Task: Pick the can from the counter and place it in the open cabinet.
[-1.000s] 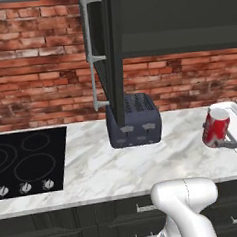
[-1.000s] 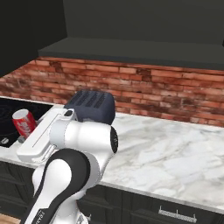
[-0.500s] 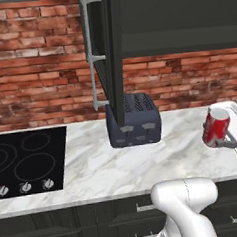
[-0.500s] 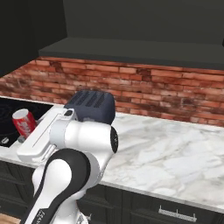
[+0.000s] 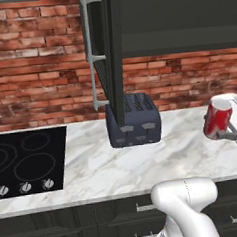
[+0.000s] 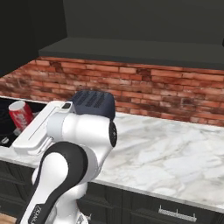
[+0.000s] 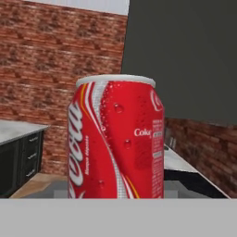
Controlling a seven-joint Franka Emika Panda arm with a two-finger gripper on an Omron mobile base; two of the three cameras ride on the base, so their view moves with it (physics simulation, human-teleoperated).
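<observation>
Hand view: can [image 7: 115, 139] upright, close before me; my hand [image 5: 226, 132] clenched on it, raised off the desk [image 5: 143, 161] right of the toaster [image 5: 133, 120]. Risk: swinging left, can clips the cabinet [image 5: 173, 16] door edge and slips.

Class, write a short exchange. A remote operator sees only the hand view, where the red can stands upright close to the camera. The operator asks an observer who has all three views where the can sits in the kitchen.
Operator: What is on the counter near the can?
Observer: In the left base view the can is to the right of a dark blue toaster on the marble counter.
Operator: Where is the cabinet opening?
Observer: The cabinet hangs above the toaster, higher than the can, and its door is swung open edge-on to that camera.
</observation>
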